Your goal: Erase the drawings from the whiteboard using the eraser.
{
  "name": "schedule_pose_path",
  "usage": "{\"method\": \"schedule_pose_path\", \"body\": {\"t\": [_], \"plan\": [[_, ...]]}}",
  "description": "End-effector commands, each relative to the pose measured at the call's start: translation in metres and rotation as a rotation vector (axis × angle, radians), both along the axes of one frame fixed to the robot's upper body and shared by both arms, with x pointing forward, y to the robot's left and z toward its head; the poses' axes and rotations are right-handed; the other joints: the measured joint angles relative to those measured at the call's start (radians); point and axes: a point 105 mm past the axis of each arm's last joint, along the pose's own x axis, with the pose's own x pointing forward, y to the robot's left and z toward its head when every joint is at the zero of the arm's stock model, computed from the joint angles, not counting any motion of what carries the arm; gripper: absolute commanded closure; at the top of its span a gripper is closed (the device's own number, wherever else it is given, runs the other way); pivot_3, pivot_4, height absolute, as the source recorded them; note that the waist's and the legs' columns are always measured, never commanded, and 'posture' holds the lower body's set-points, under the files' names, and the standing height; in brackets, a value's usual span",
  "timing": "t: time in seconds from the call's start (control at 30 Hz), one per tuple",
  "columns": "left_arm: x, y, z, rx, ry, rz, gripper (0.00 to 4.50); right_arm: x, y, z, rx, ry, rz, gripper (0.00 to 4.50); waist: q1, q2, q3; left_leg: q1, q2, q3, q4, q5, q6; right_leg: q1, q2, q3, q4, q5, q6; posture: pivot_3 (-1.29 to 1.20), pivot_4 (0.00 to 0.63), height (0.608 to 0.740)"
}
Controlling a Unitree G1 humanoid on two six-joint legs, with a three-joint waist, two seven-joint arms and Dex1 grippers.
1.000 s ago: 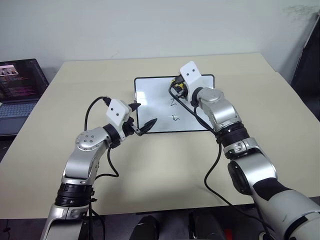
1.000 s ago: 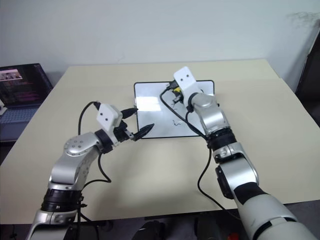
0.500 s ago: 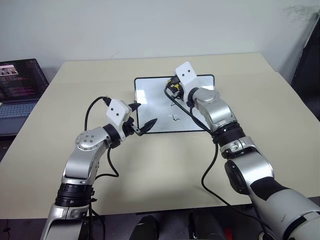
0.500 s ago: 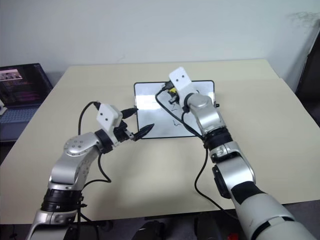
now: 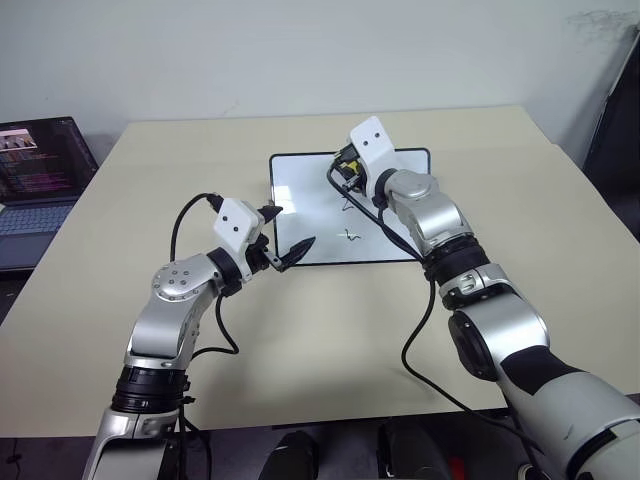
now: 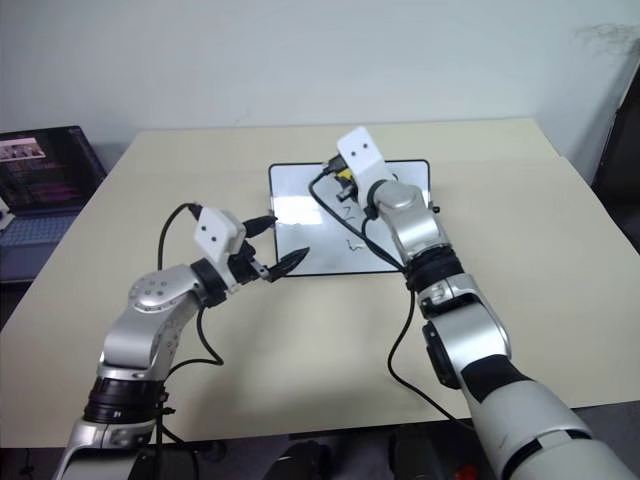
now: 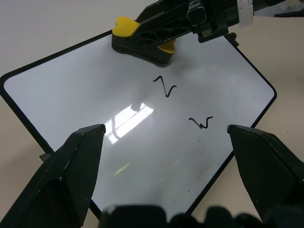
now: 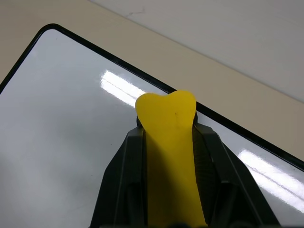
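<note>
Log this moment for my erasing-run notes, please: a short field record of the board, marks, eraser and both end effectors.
surface: beige table
whiteboard: flat on the table, black frame
drawings: two black squiggles visible, the second nearer the board's front edge
eraser: yellow, dark underside on the board near its far edge, beyond the squiggles
right end effector: shut on the eraser
left end effector: open, held over the board's near left corner, holding nothing
laptop: open, at far left

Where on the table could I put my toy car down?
The table is bare right of the whiteboard, and also between the whiteboard and the laptop. It's crowded on the whiteboard, where the right claw holds the eraser.
</note>
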Motion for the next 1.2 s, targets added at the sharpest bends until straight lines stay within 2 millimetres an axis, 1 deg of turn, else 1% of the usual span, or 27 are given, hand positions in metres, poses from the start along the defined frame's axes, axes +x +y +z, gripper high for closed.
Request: {"method": "schedule_pose_path", "body": {"t": [0.03, 0.27, 0.47, 0.7, 0.97, 1.2], "plan": [[-0.002, -0.006, 0.015, -0.001, -0.060, -0.024, 0.00, 0.001, -0.003, 0.018, 0.021, -0.050, -0.003, 3.54, 0.000, 0.000, 0.000, 0.000, 0.000, 0.000, 0.000, 0.000, 0.000, 0.000, 0.000, 0.000, 0.000, 0.000, 0.000, 0.00, 0.150, 0.740], [-0.002, -0.005, 0.016, 0.003, -0.061, -0.022, 0.00, 0.002, -0.014, 0.008, 0.003, -0.029, -0.025, 3.54, 0.001, 0.000, 0.000, 0.000, 0.000, 0.000, 0.000, 0.000, 0.000, 0.000, 0.000, 0.000, 0.000, 0.000, 0.000, 0.00, 0.150, 0.740], [-0.001, -0.004, 0.016, 0.009, -0.062, -0.023, 0.00, 0.006, -0.033, 0.001, -0.019, -0.017, -0.066, 3.54, 0.004, 0.000, 0.000, 0.000, 0.000, 0.000, 0.000, 0.000, 0.000, 0.000, 0.000, -0.001, 0.000, 0.000, 0.000, 0.00, 0.150, 0.740], [0.001, -0.003, 0.018, 0.014, -0.067, -0.024, 0.00, 0.007, -0.043, -0.002, -0.030, -0.013, -0.091, 3.54, 0.006, 0.000, 0.000, 0.000, -0.001, 0.000, 0.000, 0.000, 0.000, 0.001, 0.000, -0.001, 0.000, 0.000, 0.000, 0.00, 0.150, 0.740], [0.003, -0.004, 0.019, 0.016, -0.070, -0.029, 0.00, 0.006, -0.048, -0.003, -0.031, -0.009, -0.102, 3.54, 0.006, 0.000, 0.000, 0.000, -0.001, 0.000, 0.000, 0.000, 0.000, 0.001, 0.000, -0.001, 0.000, 0.000, 0.000, 0.00, 0.150, 0.740], [0.002, -0.007, 0.018, 0.014, -0.068, -0.042, 0.00, -0.002, -0.043, 0.006, 0.006, -0.018, -0.083, 3.54, 0.006, 0.000, 0.000, 0.000, -0.001, 0.000, 0.000, 0.000, 0.000, 0.001, 0.000, -0.001, 0.000, 0.000, 0.000, 0.00, 0.150, 0.740]]}}
